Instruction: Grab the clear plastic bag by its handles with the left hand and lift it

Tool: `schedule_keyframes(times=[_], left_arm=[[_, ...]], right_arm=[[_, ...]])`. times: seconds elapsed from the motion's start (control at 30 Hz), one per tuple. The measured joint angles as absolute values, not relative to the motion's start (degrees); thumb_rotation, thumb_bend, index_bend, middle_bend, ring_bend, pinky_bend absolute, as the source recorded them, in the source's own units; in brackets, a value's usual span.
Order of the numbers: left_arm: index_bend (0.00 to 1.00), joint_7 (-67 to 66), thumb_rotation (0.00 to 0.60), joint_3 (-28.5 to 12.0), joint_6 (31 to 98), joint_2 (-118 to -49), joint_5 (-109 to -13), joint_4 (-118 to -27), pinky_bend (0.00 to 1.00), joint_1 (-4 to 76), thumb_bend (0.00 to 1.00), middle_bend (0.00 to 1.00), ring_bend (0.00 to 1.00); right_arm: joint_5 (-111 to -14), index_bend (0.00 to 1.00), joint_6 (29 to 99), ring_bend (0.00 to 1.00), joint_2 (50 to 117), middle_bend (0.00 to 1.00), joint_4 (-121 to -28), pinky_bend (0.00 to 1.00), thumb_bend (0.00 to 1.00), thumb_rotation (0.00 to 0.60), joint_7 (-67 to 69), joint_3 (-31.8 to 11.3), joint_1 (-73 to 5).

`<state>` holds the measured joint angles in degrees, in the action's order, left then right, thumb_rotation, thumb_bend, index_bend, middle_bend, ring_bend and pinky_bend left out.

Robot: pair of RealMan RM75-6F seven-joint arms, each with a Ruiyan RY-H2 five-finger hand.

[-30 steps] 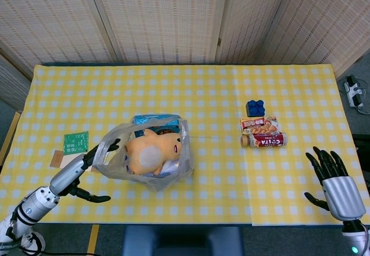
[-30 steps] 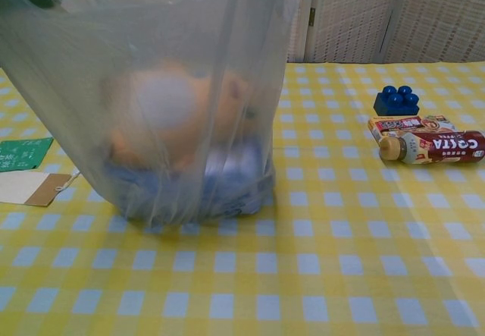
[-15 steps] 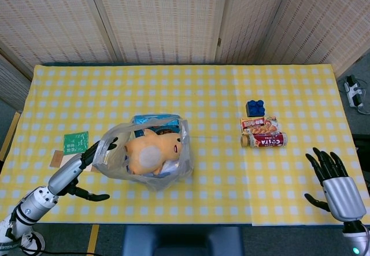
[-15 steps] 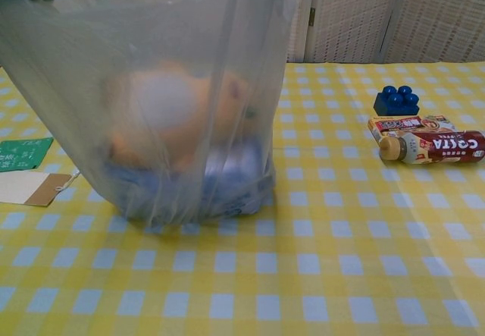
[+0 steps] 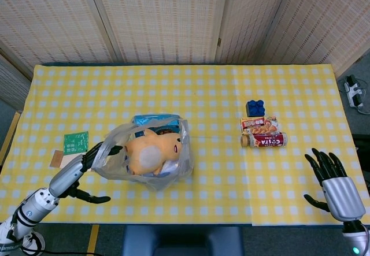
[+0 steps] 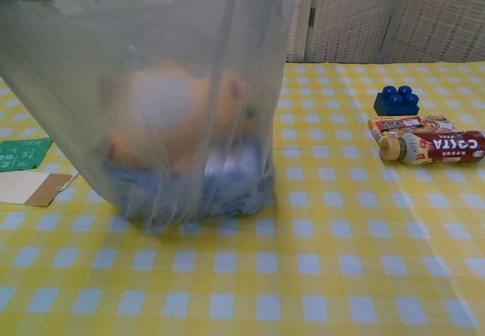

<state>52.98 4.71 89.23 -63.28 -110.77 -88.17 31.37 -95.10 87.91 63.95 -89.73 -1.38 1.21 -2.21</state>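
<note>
A clear, crinkled plastic bag [image 5: 147, 155] sits near the front left of the desk [image 5: 208, 103], holding an orange plush toy [image 5: 153, 152] atop a blue packet [image 5: 155, 119]. The left robot hand's open fingers are through its handle. The desk wears yellow-and-white checked cloth; woven panels [image 5: 162, 19] stand behind. The right robot hand [image 5: 332, 181] rests open-fingered. The chest view blurs the bag's contents.

Showing thin, glossy, see-through plastic in the bag [image 5: 147, 158]. Covering the table, a matt checked cloth [image 5: 202, 100]. Gleaming smooth silver metal on the right hand [image 5: 334, 188].
</note>
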Motion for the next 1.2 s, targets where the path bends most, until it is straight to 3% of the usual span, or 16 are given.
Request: schedule_keyframes(times=[0.73,1.2], left_arm=[[0.18,52.71,0.600,5.83,93.00,-64.09,-113.74,-88.15,0.10,31.38,0.12,0.18,0.12],[0.18,55.04,0.600,5.51,88.07,-65.17,-112.06,-88.22,0.11,34.90,0.11,0.18,0.12]], right_arm=[[-95.48,0.00,87.63,0.00,63.64,0.00,-89.91,0.00,0.05,0.600,-0.97,1.62,-2.31],[-95.29,0.00,87.39,0.00,63.61,0.00,-89.87,0.00,0.05,0.600,-0.86,1.62,-2.38]])
